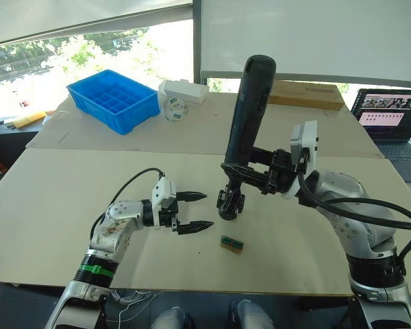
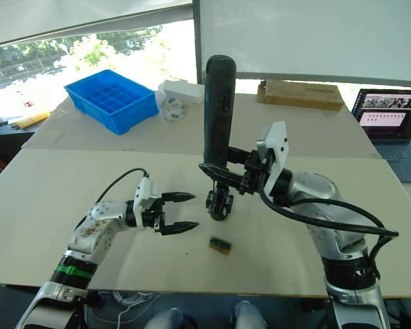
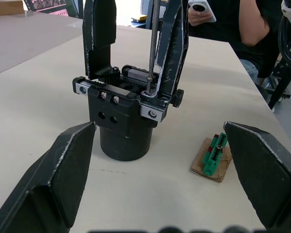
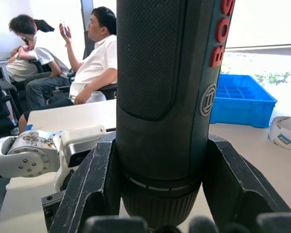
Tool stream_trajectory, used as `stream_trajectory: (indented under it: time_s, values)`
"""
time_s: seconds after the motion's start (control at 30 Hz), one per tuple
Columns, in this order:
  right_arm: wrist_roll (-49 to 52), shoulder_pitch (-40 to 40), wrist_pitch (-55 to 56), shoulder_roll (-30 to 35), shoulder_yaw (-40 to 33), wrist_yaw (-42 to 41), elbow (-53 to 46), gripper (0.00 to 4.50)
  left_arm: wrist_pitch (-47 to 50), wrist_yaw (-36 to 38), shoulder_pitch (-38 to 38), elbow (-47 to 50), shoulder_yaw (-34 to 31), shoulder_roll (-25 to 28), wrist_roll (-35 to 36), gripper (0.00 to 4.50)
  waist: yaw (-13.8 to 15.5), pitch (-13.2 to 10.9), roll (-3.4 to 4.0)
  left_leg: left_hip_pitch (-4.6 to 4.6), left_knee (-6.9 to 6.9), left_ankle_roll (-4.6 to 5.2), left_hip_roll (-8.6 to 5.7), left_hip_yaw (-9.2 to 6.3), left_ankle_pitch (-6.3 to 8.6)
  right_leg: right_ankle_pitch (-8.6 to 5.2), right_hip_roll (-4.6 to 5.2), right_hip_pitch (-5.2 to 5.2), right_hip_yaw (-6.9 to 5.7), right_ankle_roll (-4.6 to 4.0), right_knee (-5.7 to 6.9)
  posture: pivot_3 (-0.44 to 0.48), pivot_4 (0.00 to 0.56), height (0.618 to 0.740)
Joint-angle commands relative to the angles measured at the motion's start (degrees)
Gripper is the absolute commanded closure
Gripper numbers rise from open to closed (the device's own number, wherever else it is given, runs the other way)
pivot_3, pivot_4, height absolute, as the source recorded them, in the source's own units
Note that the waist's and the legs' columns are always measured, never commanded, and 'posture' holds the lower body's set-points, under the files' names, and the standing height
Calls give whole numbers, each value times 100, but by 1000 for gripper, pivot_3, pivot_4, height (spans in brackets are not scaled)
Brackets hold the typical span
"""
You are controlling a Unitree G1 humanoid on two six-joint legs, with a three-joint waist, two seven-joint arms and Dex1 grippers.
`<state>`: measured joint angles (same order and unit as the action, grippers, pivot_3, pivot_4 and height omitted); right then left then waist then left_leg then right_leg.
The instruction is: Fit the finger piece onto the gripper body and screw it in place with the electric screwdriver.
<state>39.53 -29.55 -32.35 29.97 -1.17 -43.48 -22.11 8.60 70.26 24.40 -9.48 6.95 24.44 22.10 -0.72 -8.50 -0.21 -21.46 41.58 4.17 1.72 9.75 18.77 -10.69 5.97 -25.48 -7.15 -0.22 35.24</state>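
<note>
The gripper body [image 1: 229, 203] stands upright on the table, in front of my open left gripper [image 1: 207, 210], which touches nothing. In the left wrist view two black fingers rise from the gripper body [image 3: 121, 116]. The finger piece [image 3: 173, 48] stands fitted on it beside the other finger. My right gripper [image 1: 245, 171] is shut on the electric screwdriver [image 1: 250, 110], held upright over the body. Its thin metal bit [image 3: 153, 43] comes down to a screw at the foot of the finger piece. The right wrist view shows the screwdriver [image 4: 165, 73] clamped between both fingers.
A small green-and-tan block [image 1: 231, 244] lies just in front of the gripper body. A blue bin [image 1: 116, 99], a white box with a tape roll [image 1: 181, 92] and a cardboard box [image 1: 305, 94] sit at the back. A laptop [image 1: 390, 123] is far right. People [image 4: 94, 58] sit beyond the table.
</note>
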Motion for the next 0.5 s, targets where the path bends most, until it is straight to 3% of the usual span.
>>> stream_trajectory:
  time_s: [0.03, 0.5]
  values:
    - [52, -153, 175, 4, -151, -32, -256, 2581, -24, -24, -12, 281, -7, 0, 31, 0, 1, 0, 0, 0, 0, 0, 0, 0, 0, 0, 0, 0, 0, 0, 0, 0, 150, 740]
    - [-31, -115, 242, -78, -131, -2, -233, 2581, 32, -60, 4, 329, 13, -6, 45, 0, 1, 0, 0, 0, 0, 0, 0, 0, 0, 0, 0, 0, 0, 0, 0, 0, 150, 740]
